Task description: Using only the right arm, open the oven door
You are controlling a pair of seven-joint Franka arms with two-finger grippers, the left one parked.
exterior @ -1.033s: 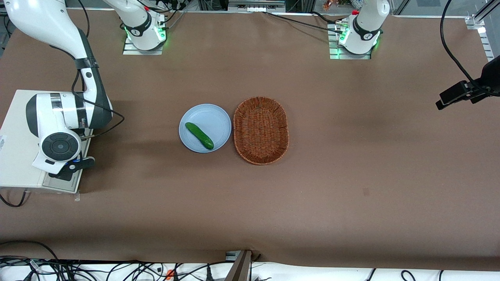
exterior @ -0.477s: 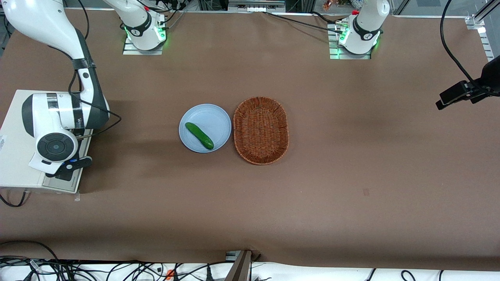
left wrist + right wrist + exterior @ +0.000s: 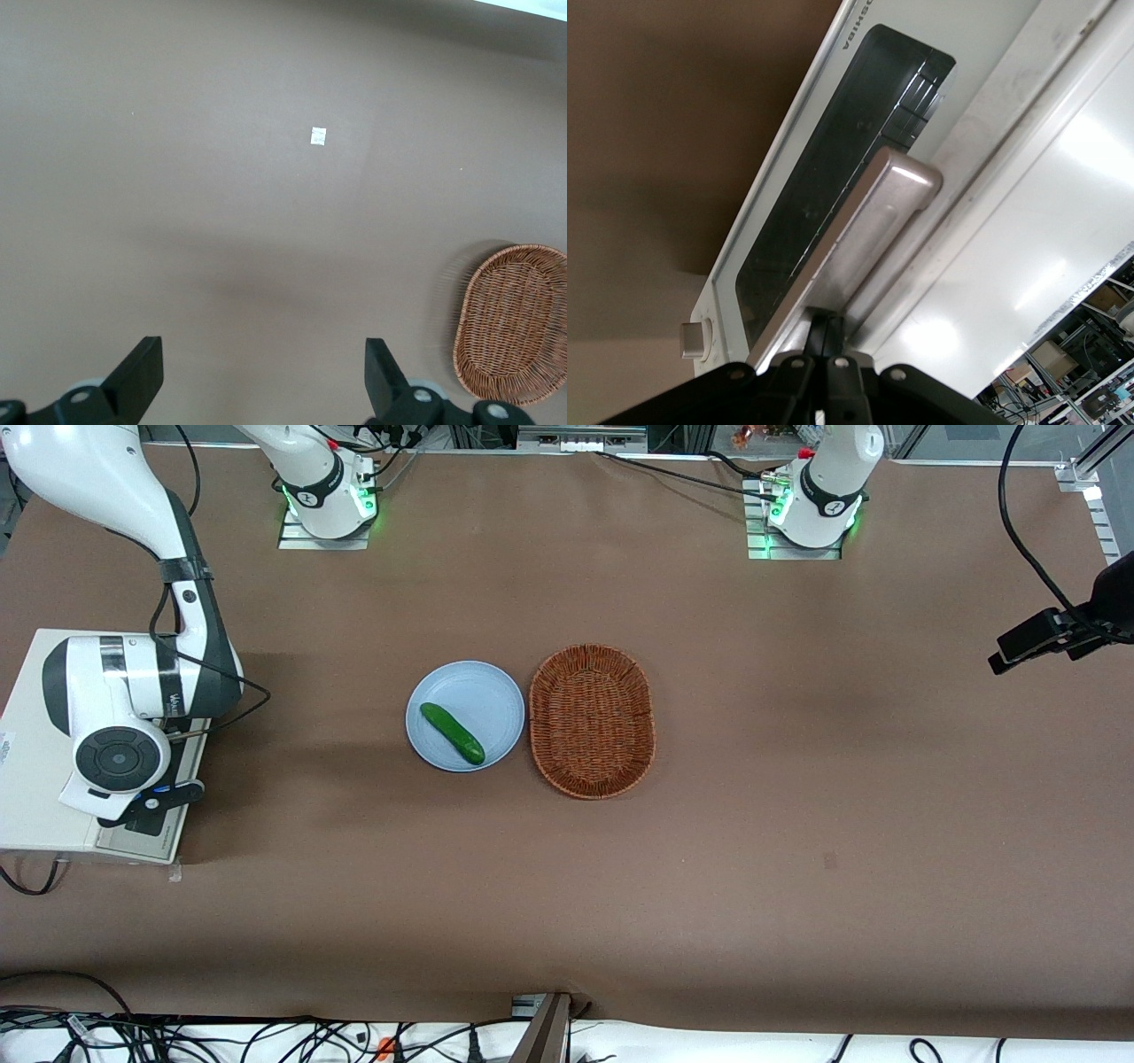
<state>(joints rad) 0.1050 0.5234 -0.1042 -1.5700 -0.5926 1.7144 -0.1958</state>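
The cream toaster oven stands at the working arm's end of the table. Its oven door has a dark glass window and a long silver bar handle. The door looks close against the oven body. The right arm bends over the oven top. Its black gripper hangs at the door's upper edge. In the right wrist view the gripper has its fingers pressed together, tips tucked in the gap between the handle and the oven's top edge. Nothing is held between them.
A knob sits on the oven front beside the door. A blue plate holding a cucumber and a wicker basket lie mid-table. The left arm's black gripper reaches in at the parked arm's end.
The right arm's wrist and gripper have shifted a little farther over the oven, away from the table's middle. The door shows no visible movement.
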